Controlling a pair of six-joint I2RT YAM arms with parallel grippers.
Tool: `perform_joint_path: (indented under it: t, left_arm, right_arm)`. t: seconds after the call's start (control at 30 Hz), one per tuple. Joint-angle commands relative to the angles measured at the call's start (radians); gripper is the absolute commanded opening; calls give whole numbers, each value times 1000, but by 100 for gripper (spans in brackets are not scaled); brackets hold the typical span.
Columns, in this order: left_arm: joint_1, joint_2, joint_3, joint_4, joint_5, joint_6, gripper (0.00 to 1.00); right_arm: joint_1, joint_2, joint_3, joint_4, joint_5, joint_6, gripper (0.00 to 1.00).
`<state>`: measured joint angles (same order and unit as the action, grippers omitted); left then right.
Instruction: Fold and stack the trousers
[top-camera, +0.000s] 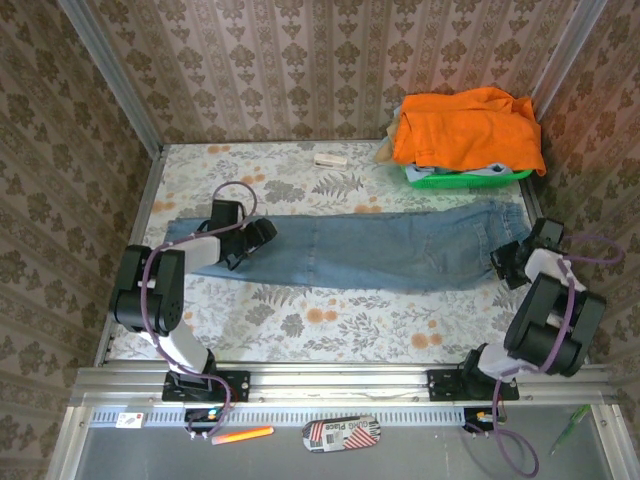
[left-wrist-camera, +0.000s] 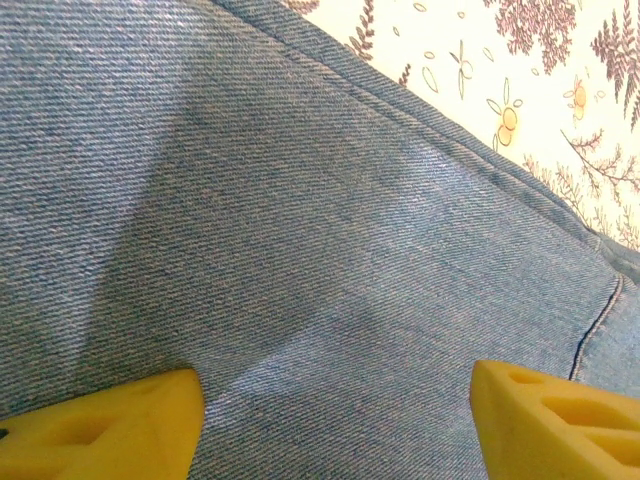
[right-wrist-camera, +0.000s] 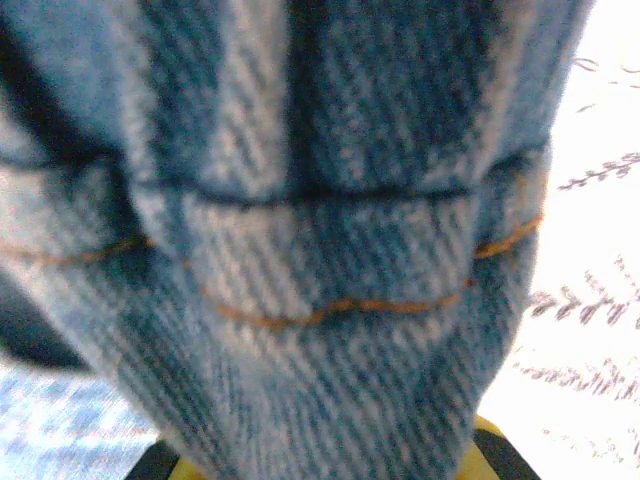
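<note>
Trousers apparently in right pincer

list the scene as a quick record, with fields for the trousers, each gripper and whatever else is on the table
trousers: blue jeans laid out flat, running left to right across the table
left gripper: open, fingers spread over the denim near the left end
right gripper: shut on the trousers at their right end, fabric bunched in it
other items: orange garment piled on a green basket, far right corner
</note>
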<state>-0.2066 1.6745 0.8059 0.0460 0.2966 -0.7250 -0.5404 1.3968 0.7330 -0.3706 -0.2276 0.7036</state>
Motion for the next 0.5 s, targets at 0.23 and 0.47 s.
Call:
perform_joint_path:
  t: [0.23,0.47]
  left_arm:
    - [77,42,-1,-113,-56,80,73]
    - [103,55,0,-128,-59,109,74]
  right_arm:
    - [-9,-247,123,-207,62,-65,1]
    - [-32,-172,33,-204,87,-107,27]
